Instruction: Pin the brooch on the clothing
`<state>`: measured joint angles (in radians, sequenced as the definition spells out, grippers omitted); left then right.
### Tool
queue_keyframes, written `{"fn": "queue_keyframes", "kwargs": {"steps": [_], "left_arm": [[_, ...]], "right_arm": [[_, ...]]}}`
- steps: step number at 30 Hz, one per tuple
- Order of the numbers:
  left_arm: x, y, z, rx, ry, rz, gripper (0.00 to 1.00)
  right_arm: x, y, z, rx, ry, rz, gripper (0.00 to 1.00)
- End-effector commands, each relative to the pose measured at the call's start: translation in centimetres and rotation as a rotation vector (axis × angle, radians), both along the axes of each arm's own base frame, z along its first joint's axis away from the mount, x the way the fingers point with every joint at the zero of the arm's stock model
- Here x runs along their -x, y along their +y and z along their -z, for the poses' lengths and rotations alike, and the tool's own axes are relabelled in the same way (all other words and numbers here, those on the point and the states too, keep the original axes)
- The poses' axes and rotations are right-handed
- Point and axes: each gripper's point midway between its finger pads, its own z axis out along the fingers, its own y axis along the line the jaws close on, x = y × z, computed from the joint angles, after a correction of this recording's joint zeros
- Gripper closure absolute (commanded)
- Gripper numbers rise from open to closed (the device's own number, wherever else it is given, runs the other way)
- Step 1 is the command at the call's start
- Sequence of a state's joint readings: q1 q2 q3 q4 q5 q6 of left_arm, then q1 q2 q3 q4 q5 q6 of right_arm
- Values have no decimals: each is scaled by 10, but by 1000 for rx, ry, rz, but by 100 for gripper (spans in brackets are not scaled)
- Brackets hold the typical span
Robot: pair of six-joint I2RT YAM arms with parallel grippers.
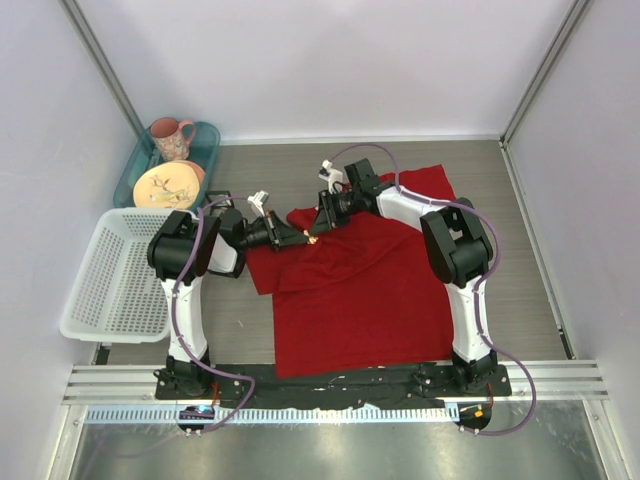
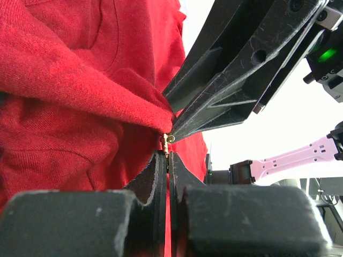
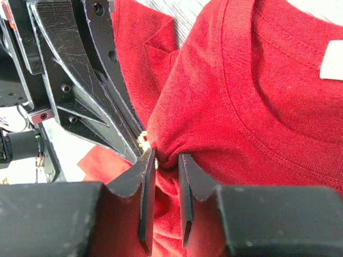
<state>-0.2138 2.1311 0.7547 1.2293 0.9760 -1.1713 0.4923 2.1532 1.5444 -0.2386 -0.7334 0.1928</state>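
The clothing [image 1: 370, 290], a bright red T-shirt, lies spread on the table with its upper left part bunched up. Both grippers meet there, tip to tip. My right gripper [image 1: 318, 228] is shut on a raised fold of the clothing [image 3: 225, 123], with the cloth bulging between its jaws [image 3: 167, 158]. My left gripper [image 2: 168, 153] has its jaws pressed together on the brooch [image 2: 170, 138]; only a tiny gold bit shows at their tip, against the red fold [image 2: 80, 91]. The brooch is a pale speck [image 1: 314, 240] in the top view and peeks out beside the fold [image 3: 142, 140].
A white plastic basket [image 1: 115, 275] stands left of the left arm. Behind it a teal tray [image 1: 205, 140] holds a pink mug [image 1: 172, 135] and a patterned plate [image 1: 165, 186]. The shirt's white neck label [image 3: 332, 61] shows at the right. Walls enclose the table.
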Motion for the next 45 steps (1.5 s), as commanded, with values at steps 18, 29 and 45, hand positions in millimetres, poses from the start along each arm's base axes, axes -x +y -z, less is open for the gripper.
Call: {"fn": "queue_keyframes", "kwargs": {"steps": [18, 29, 45], "left_arm": [[9, -11, -32, 64, -156, 79, 98], [9, -11, -32, 64, -150, 77, 98], [0, -4, -21, 51, -101, 32, 99]], "right_arm": [[-14, -1, -16, 38, -221, -9, 74], [-21, -4, -16, 36, -229, 53, 80], [-22, -6, -47, -132, -203, 92, 74]]}}
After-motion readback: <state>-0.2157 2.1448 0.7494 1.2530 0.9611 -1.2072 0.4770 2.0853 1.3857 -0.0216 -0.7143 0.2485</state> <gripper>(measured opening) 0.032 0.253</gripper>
